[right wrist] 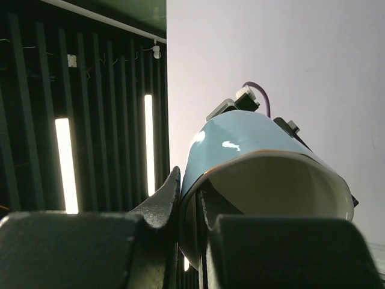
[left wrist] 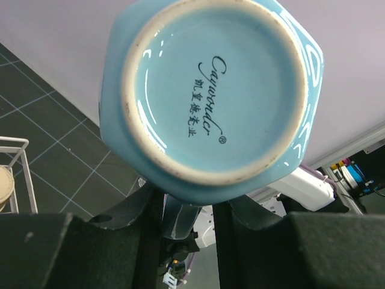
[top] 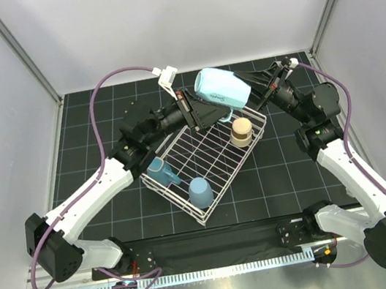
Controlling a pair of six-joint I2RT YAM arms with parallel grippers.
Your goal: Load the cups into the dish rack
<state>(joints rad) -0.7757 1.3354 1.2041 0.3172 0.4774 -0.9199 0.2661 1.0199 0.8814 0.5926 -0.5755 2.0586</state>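
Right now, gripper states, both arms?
Left gripper: jaws around the mug handle; clamped or not, cannot tell.
Right gripper: shut on the mug rim.

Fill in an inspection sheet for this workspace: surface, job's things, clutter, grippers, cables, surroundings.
Surface: black gridded mat, with the rack set askew on it.
Job's things: blue mug, tumbler and beige cup in the rack; pale mug held aloft between both grippers.
Clutter: nothing seen.
Grippers: right gripper shut on the pale mug's rim; left gripper straddles its handle, grip unclear.
Cables: purple cables loop left and right, clear of the rack.
Surroundings: white walls on three sides.
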